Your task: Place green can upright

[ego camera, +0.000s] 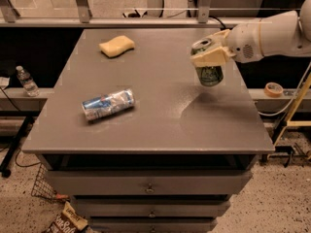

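The green can (210,72) hangs nearly upright, tilted a little, above the right side of the grey table (155,125), with its pull-tab top up. My gripper (208,53) is shut on the can's upper part and reaches in from the right on a white arm (269,35). The can's base is off the tabletop, and its shadow lies below and to the left.
A blue-and-silver can (108,104) lies on its side at the table's left middle. A yellow sponge (117,45) sits at the far left. A tape roll (274,89) and a yellow frame (297,111) stand right of the table. A water bottle (26,80) stands at the left.
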Controlling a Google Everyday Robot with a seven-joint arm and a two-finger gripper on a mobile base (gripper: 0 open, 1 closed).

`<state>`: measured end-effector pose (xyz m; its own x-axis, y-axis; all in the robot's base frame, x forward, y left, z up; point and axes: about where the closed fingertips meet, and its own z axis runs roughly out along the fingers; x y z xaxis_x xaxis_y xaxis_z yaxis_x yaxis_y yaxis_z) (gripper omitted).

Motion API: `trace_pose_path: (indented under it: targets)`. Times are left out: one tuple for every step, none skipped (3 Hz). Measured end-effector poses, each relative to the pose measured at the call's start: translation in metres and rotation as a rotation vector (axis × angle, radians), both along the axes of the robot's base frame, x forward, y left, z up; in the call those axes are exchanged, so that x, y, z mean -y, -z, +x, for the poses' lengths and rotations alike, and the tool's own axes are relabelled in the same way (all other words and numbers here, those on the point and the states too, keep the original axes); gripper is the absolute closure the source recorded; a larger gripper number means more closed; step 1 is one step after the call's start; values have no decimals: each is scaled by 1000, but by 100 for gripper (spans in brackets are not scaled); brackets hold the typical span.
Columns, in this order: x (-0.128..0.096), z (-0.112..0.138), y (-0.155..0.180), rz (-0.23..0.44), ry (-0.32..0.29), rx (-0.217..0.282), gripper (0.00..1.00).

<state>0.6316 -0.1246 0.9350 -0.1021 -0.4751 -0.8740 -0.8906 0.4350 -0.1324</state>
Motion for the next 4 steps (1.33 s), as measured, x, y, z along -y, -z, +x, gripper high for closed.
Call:
trace_pose_path:
  targets:
    - [0, -2, 8, 92, -79, 66, 100]
    - [2, -2, 14, 164, -103, 90, 100]
    - [3, -2, 17, 240, -128, 130, 100]
    - [4, -2, 17, 310, -143, 167, 100]
